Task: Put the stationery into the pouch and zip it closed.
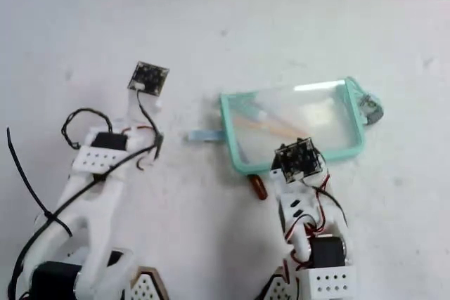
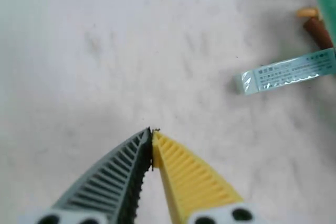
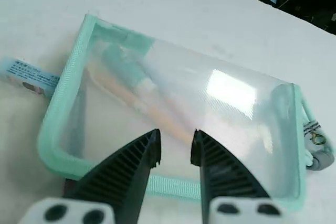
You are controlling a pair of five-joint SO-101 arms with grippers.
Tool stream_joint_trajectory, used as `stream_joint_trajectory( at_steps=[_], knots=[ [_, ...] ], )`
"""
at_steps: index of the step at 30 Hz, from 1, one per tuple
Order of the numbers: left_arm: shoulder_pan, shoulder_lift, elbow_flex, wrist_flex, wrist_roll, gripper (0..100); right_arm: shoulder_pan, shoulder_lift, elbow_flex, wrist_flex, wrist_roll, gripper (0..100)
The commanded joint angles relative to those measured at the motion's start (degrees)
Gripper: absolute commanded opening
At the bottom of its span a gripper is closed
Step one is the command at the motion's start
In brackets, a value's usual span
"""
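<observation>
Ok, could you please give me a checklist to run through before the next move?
1. Pens inside pouch: ok, visible through its clear wall.
2. All stationery inside: not ok; blue strip and brown item show outside the rim.
3. Right gripper open above pouch: ok.
4. Left gripper empty: ok, shut on nothing.
5. Zip pull run fully closed: cannot tell.

Inside pouch, ahead of right gripper jaws: orange and teal sticks, blurred by film, type unreadable. Label strip, off to one side of jaws, cut by frame edge. Brown item, well beyond left gripper jaws, also cut.
</observation>
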Motion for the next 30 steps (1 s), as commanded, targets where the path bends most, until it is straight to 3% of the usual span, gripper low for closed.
stream_joint_trajectory(
  at_steps=[1,10,20,30],
  knots=[
    [0.7,-0.1,-2.9,0.6,0.8,2,1.4,-0.4,-5.2,0.7,1.5,10.2],
    [0.6,-0.2,-1.1,-1.3,4.1,2,1.0,2.6,-24.4,13.0,9.6,10.1],
    [0.3,-0.2,-0.7,-2.4,4.9,2,2.2,31.4,-45.8,20.3,10.2,10.4],
    [0.2,-0.2,1.8,-6.4,4.8,2,26.4,62.0,-68.9,19.3,1.1,10.5]
  ],
)
